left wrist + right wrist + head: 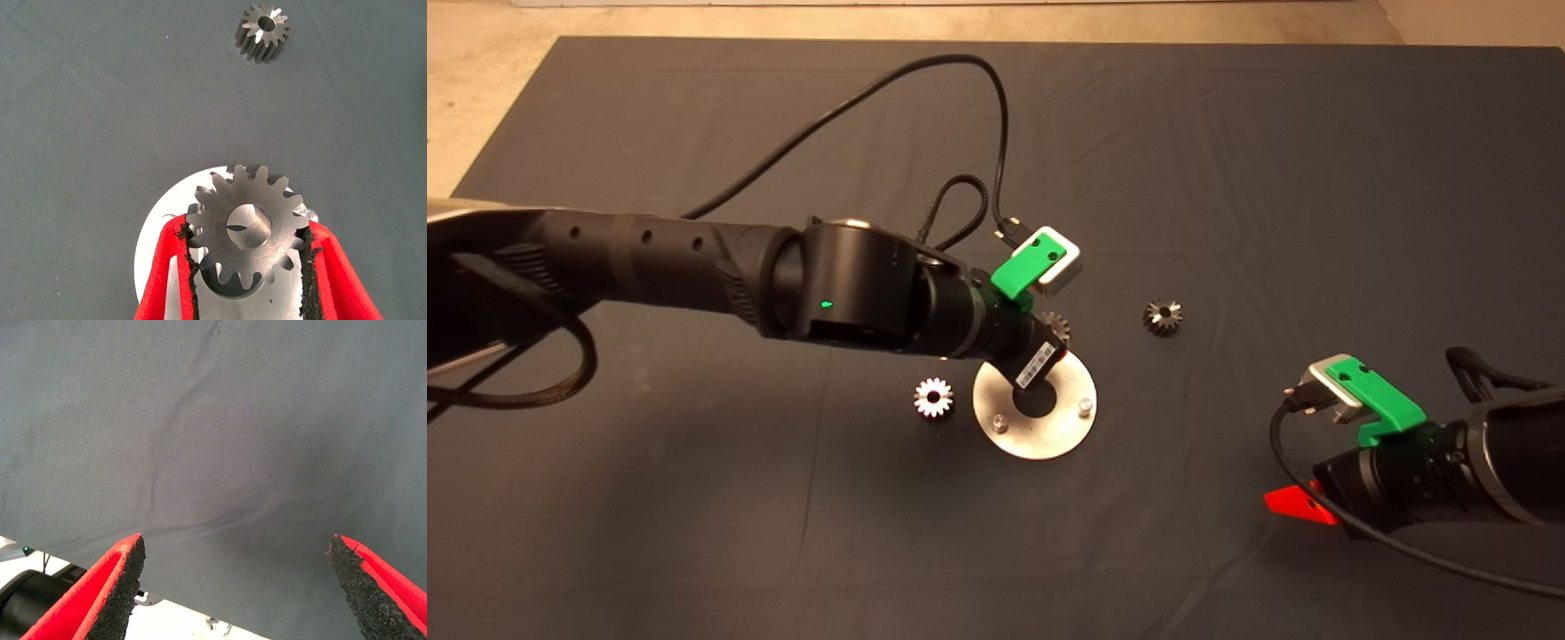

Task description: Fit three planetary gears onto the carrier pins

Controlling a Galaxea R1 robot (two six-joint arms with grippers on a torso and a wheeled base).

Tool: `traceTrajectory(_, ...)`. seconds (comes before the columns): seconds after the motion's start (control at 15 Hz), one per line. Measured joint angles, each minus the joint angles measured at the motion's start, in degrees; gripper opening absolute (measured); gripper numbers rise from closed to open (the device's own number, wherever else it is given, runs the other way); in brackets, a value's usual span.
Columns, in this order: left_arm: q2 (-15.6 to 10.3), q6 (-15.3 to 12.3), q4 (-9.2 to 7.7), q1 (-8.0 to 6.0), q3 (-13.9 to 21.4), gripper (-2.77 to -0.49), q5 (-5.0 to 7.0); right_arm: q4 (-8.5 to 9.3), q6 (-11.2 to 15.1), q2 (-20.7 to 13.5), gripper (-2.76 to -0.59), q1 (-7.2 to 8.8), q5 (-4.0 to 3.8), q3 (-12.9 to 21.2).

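Left wrist view: left gripper [248, 267], jaws clamped on small silvery-grey steel toothed gear [245, 227], first installation; bore needs aligning over pin.

Light fell evenly from above, leaving soft shadows beneath the left arm [694, 267] on the dark mat [1227, 160], while the round plate [1040, 436] glared bright white, the held gear [247, 227] stayed sharp, and the nearest red fingers [100, 600] blurred slightly.
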Motion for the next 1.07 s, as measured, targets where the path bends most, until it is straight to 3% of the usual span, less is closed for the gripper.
traceTrajectory(0.27, -0.20, 0.70, 0.02, 0.02, -0.17, -2.65, 0.91, 0.00, 0.00, 0.00, -1.31, 0.59, 0.29, -0.02)
traceTrajectory(0.4, -0.16, 2.76, -0.07, 0.02, -0.31, -2.65, 0.99, 0.01, 0.00, 0.00, -1.31, 0.61, 0.39, -0.02)
traceTrajectory(0.6, -0.18, 3.44, -0.18, 0.17, -0.74, -2.65, 2.12, 0.01, 0.00, 0.03, -1.31, 0.61, 0.48, -0.02)
traceTrajectory(0.87, 0.15, 4.57, -0.22, 0.99, -1.02, -2.66, 2.32, 0.01, 0.02, 0.00, -1.31, 0.67, 0.65, -0.02)
traceTrajectory(1.07, 0.15, 4.98, -0.41, 1.74, -1.46, -2.66, 2.42, 0.01, 0.02, 0.00, -1.31, 1.72, 0.85, -0.01)
